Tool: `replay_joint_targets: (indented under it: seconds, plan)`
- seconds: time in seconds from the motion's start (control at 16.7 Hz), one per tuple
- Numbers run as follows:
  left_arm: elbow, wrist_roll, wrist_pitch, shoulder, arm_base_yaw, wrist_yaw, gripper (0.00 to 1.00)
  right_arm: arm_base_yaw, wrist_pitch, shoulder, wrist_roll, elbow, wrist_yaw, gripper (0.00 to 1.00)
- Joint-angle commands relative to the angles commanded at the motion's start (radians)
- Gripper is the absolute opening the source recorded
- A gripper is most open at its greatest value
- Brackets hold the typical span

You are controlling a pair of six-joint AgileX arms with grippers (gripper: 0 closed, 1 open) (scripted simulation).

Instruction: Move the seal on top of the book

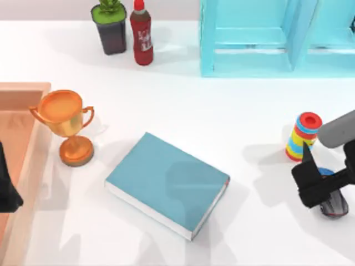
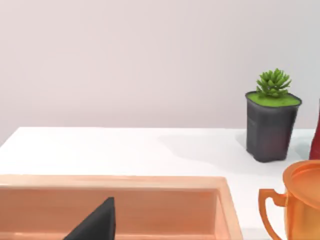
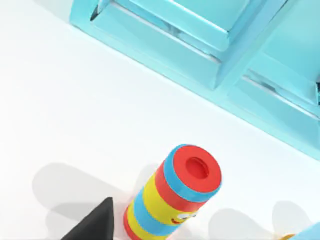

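A smooth white table (image 1: 222,122) runs back to a plain pale wall (image 2: 150,60). The book (image 1: 166,183), a flat teal hardcover with white page edges, lies at an angle mid-table, well apart from both grippers. The right gripper (image 1: 316,183) hovers at the table's right edge over a dark rounded thing (image 1: 334,205); I cannot tell how its jaws stand, nor pick out the seal. Just beyond it stands a striped ring stack (image 1: 302,137). The left gripper (image 1: 8,191) sits parked over a wooden tray (image 1: 25,166). Near that are a glossy gold trophy (image 1: 66,124), a potted succulent (image 1: 111,27), 1 red bottle (image 1: 142,33) and a light-blue shelf unit (image 1: 266,39).
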Motion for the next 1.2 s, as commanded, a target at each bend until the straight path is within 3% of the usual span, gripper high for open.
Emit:
replay_joint_targets:
  seconds: [0.36,0.6,0.78,1.2]
  plan:
    - [0.0,0.0,0.0,0.0,0.0,0.0,1.0,-0.496,0.087,-0.588,0.088,-0.304,-0.381,1.0]
    - [0.0,0.0,0.0,0.0,0.0,0.0,1.0,-0.701,0.127,-0.804,0.126,-0.443,-0.554,1.0]
    - [0.0,0.0,0.0,0.0,0.0,0.0,1.0,-0.751,0.138,-0.856,0.136,-0.481,-0.6,1.0]
    - [0.031,0.005,-0.029,0.031,0.004,0.003,1.0,-0.751,0.138,-0.856,0.136,-0.481,-0.6,1.0]
